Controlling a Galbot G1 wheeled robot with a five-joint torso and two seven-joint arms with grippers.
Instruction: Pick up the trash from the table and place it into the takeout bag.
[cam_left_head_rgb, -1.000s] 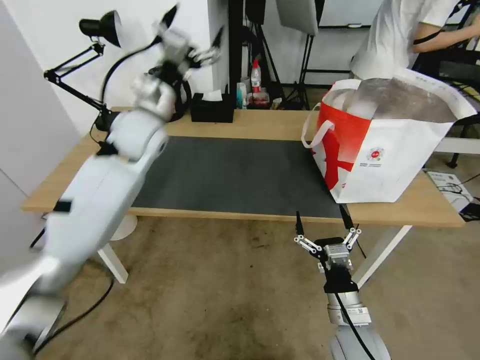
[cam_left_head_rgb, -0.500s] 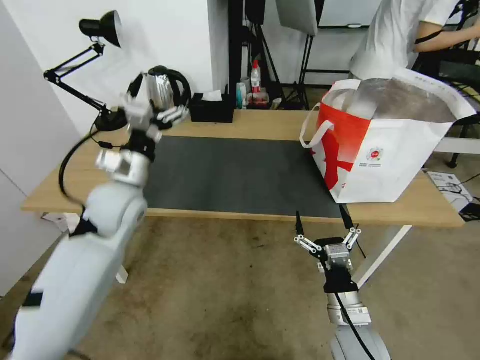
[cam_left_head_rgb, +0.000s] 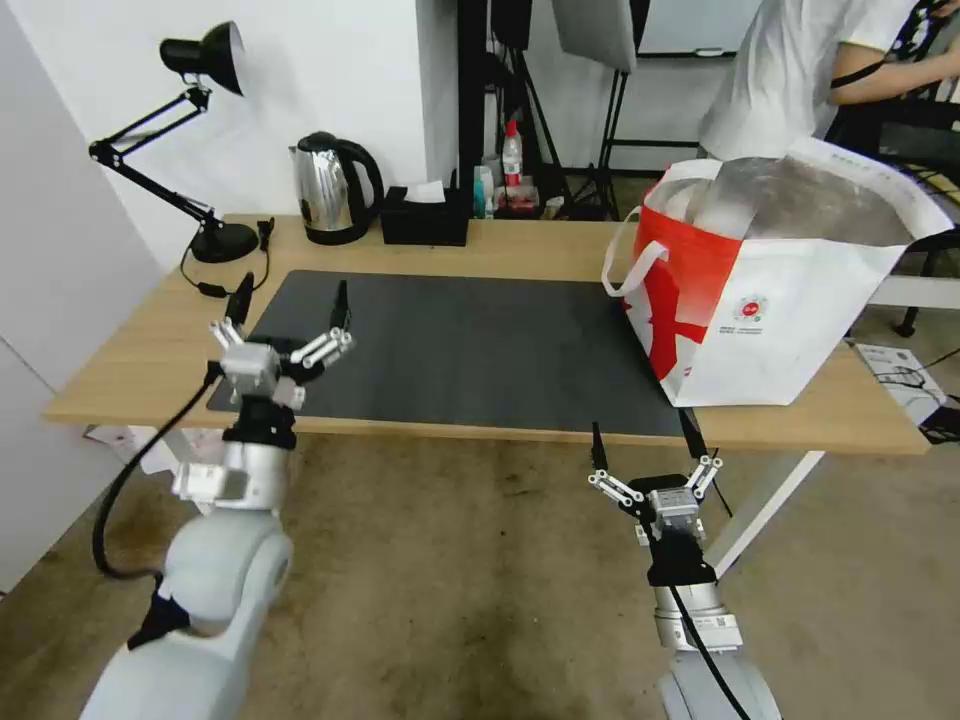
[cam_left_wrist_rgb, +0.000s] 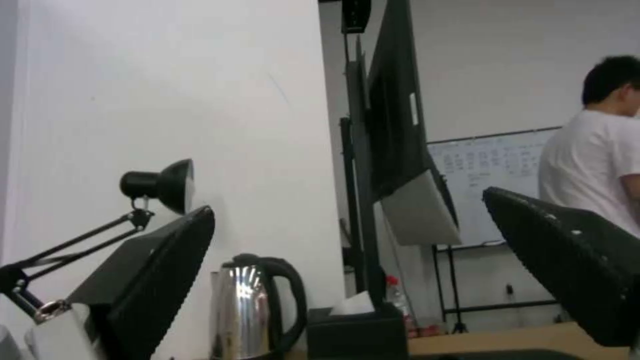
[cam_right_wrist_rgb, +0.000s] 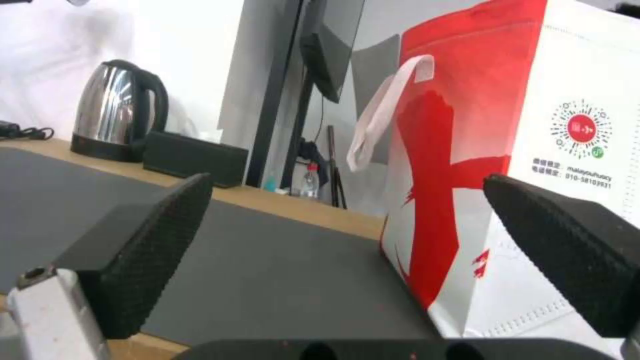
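Left tool (cam_left_head_rgb: 290, 303) sits lower left of the head view, over the near-left corner of the dark mat (cam_left_head_rgb: 470, 345), fingers spread wide, nothing between them, touching nothing I can see. Left wrist view confirms: both black ribbed fingers (cam_left_wrist_rgb: 153, 270) far apart with only wall and background in the gap. Right tool (cam_left_head_rgb: 645, 440) is lower centre-right of the head view, just in front of the bench (cam_left_head_rgb: 130, 350) near edge, below the takeout bag (cam_left_head_rgb: 790, 310); also wide open and empty, pads (cam_right_wrist_rgb: 157, 235) well apart in the right wrist view, clear of mat and bag. Takeout bag stands upright on the right end of the bench, right of frame, partly on the mat's right edge, mouth open with silver lining showing, white strap handle (cam_left_head_rgb: 630, 260) hanging on its left face. Can't see into the bag from here. Labels: round red logo (cam_right_wrist_rgb: 582, 128) ringed with dots on the bag's white side, small print under it, last line reads "010-58103931"; the line above looks like "malayouhuacy", the top line is too small to read. Along the back edge, upper left of the head view: black desk lamp (cam_left_head_rgb: 200, 60), steel kettle (cam_left_head_rgb: 325, 195), black tissue box (cam_left_head_rgb: 425, 215) just right of the kettle. Mat surface is bare.
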